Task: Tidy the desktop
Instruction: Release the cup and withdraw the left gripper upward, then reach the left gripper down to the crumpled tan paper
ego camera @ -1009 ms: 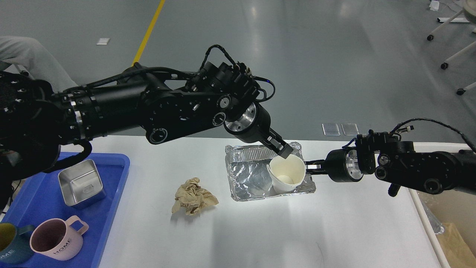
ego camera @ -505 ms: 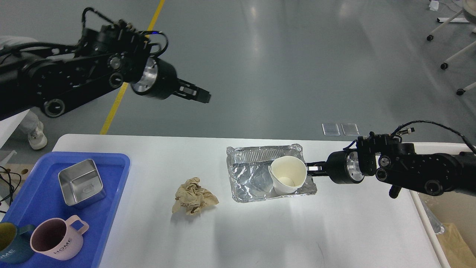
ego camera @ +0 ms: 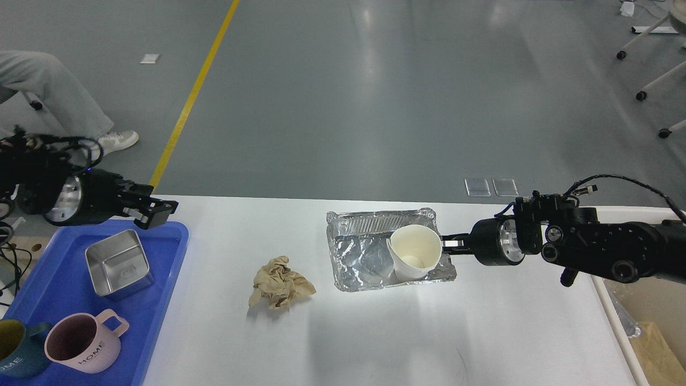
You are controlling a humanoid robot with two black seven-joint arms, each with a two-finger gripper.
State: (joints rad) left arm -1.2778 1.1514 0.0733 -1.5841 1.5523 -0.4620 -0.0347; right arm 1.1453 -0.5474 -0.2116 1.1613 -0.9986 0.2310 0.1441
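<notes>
The white desktop [ego camera: 375, 332] holds a crumpled brown paper ball [ego camera: 280, 283] left of centre. A silver foil tray [ego camera: 356, 257] lies at centre with a white paper cup [ego camera: 415, 252] standing tilted in its right end. My right gripper [ego camera: 447, 243] reaches in from the right and pinches the foil tray's right rim beside the cup. My left gripper [ego camera: 155, 212] hovers over the far corner of the blue tray [ego camera: 166, 257], empty, with its fingers a little apart.
The blue tray at the left holds a square steel box [ego camera: 117, 262], a pink mug [ego camera: 80, 348] and a dark blue mug [ego camera: 16, 356]. A cream bin [ego camera: 616, 321] with brown paper sits past the desktop's right edge. A person's leg [ego camera: 59, 91] is at far left.
My left arm has swung away from the cup, up and leftward, then down to the blue tray's far corner. The cup stays in the foil tray. The right arm has hardly moved.
</notes>
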